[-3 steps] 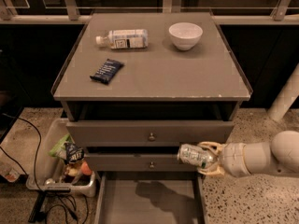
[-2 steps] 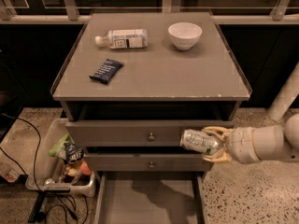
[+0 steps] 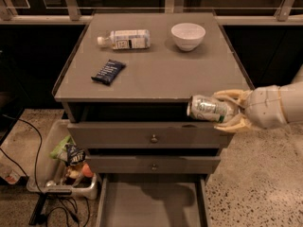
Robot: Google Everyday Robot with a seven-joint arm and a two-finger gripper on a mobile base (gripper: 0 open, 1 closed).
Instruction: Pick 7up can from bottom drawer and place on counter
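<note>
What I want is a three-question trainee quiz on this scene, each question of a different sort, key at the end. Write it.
1. True or false: the small silvery-green 7up can already rests on the broad flat grey counter.
2. Multiple choice: the cream two-finger gripper is A) down near the floor, open; B) just off the counter's front right edge, shut on the 7up can; C) above the counter's back edge, open.
3. Fill in (open or shut): the wide shallow grey bottom drawer stands ____.
Key: 1 false; 2 B; 3 open.
</note>
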